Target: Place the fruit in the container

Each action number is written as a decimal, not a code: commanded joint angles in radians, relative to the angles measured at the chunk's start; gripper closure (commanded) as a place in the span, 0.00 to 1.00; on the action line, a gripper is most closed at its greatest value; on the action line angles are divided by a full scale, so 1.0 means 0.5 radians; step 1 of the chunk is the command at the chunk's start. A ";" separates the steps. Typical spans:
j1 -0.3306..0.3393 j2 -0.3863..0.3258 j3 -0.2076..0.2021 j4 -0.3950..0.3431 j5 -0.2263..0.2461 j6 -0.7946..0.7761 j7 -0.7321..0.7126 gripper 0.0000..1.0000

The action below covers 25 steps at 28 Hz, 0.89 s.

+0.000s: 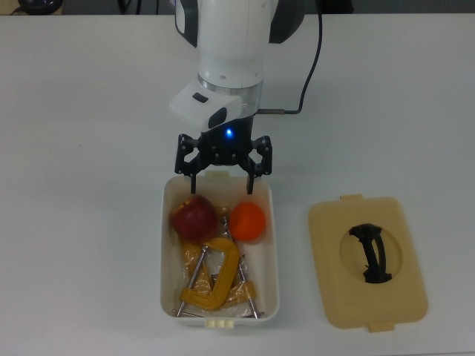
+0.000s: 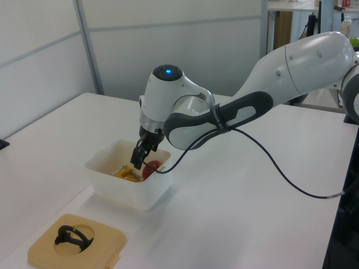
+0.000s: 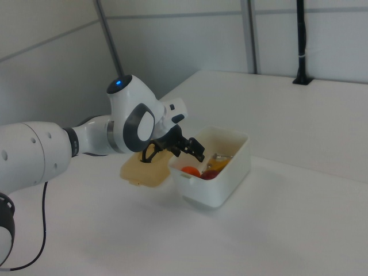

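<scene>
The white container holds both fruits: the dark red apple and the orange lie side by side at its upper end in the top view. The orange is hidden in the left view. My gripper hangs open over that end of the tub, just above the fruit, with nothing between its fingers.
Yellow C-clamps fill the container's other half. A flat tan lid with a black handle lies on the table at the top view's right of the tub. The black cable trails from the arm.
</scene>
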 commanded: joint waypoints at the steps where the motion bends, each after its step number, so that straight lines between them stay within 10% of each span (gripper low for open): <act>1: -0.030 -0.145 -0.014 -0.039 0.014 -0.237 0.045 0.00; 12: -0.039 -0.538 -0.048 -0.051 0.294 -1.280 0.006 0.00; 25: -0.039 -0.815 -0.214 -0.054 0.487 -1.664 -0.289 0.00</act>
